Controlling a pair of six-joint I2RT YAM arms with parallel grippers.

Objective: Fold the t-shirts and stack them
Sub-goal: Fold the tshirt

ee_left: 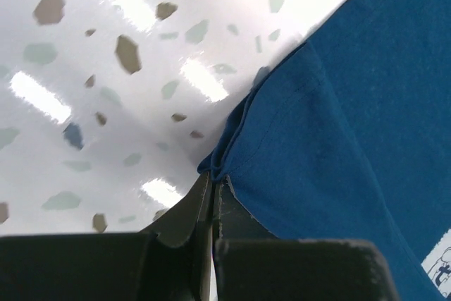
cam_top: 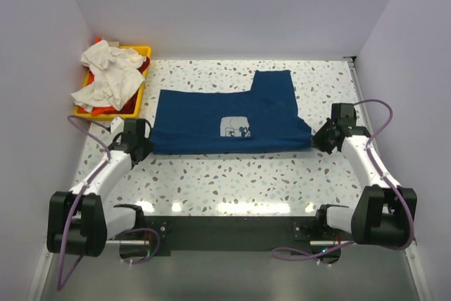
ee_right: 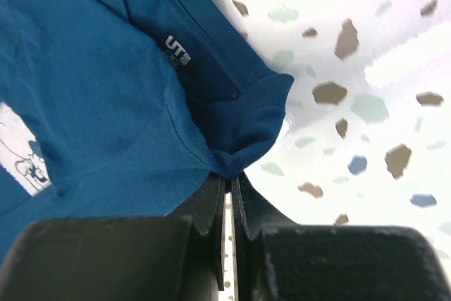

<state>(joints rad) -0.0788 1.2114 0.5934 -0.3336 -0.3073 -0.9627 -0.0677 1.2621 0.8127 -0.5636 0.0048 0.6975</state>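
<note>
left gripper (ee_left: 213,182), right gripper (ee_right: 227,178) both clamped on navy t-shirt (cam_top: 204,114) near corners. Lift evenly, keep edge taut, fold over squarely.

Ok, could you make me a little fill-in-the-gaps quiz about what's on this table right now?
1. The blue shirt lies on the speckled ____.
2. The left gripper and right gripper each pinch one near ____ of it.
3. The white shirt is heaped in a tray coloured ____.
Missing words: table; corner; yellow.
</note>
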